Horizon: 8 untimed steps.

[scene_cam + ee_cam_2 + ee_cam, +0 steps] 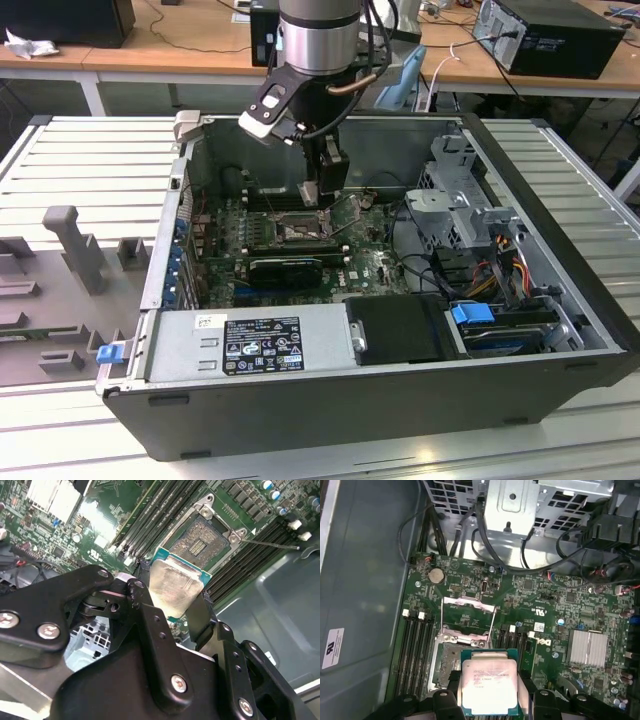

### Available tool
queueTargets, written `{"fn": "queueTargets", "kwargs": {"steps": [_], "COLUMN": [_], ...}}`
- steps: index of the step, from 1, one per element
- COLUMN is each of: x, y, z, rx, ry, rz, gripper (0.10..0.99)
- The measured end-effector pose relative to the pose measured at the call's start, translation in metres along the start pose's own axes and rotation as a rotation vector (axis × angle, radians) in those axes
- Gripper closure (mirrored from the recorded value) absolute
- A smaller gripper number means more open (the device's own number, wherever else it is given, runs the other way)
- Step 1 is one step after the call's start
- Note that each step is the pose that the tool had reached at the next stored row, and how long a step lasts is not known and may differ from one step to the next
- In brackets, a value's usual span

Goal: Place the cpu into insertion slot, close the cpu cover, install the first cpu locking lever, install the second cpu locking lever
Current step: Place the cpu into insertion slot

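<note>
My gripper [488, 692] is shut on the cpu [487, 682], a pale square chip on a green base, with one black finger on each side edge. In the second wrist view the cpu [175, 587] hangs tilted above the motherboard, close to the insertion slot [200, 535] but apart from it. The insertion slot [447, 662] lies bare, partly hidden by the chip. The cpu cover [467, 620] stands swung open at the slot's edge, with thin lever wires [493, 622] raised beside it. In the exterior view the gripper [312, 195] hovers just over the slot [300, 228].
The open computer case [560, 300] lies on a slatted table. Black memory slots [415, 645] flank the socket. A black card [285, 268], a silver heatsink [587, 646], cables [420, 265] and a drive cage [455, 170] crowd the board.
</note>
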State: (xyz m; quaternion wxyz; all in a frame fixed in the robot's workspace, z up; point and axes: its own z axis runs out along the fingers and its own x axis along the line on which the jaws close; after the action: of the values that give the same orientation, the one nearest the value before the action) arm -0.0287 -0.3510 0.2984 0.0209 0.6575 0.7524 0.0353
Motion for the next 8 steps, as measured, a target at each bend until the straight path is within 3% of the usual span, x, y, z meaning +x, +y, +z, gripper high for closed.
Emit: {"fn": "queueTargets", "kwargs": {"steps": [8], "x": [0.0], "y": [-0.0004], "z": [0.0006], "rx": [0.0], "ry": [-0.0017], "rz": [0.022], "gripper": [0.557]}}
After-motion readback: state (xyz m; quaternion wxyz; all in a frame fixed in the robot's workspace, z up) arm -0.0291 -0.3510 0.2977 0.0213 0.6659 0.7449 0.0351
